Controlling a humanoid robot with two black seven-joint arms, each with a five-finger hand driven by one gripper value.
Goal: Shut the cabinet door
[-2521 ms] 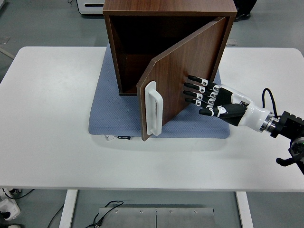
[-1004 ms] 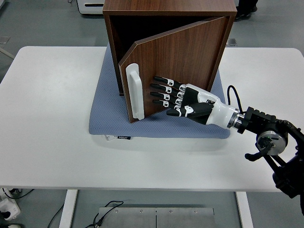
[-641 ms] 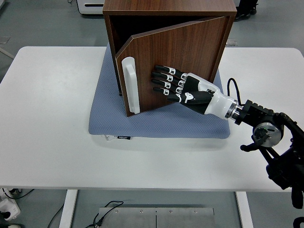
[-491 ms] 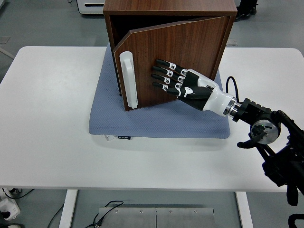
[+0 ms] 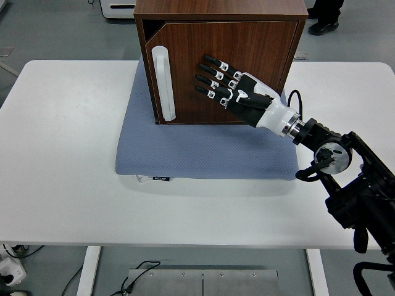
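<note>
Fingers [image 5: 213, 77] lie spread and flat against the cabinet door [image 5: 247, 55], gripping nothing; the right hand [image 5: 237, 92] reaches in from four o'clock. The door sits nearly flush at twelve o'clock, and easing off early could leave its handle [image 5: 163, 83] edge ajar.

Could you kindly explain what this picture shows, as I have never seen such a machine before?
This is one view from a camera high on a humanoid robot, looking down over a white table. On a blue-grey padded mat stands a dark brown wooden cabinet. The robot's black-and-white right hand, fingers spread, lies flat against the cabinet's wooden door, which has a white bar handle and looks almost shut. The hand holds nothing. The left arm is out of view.
</note>
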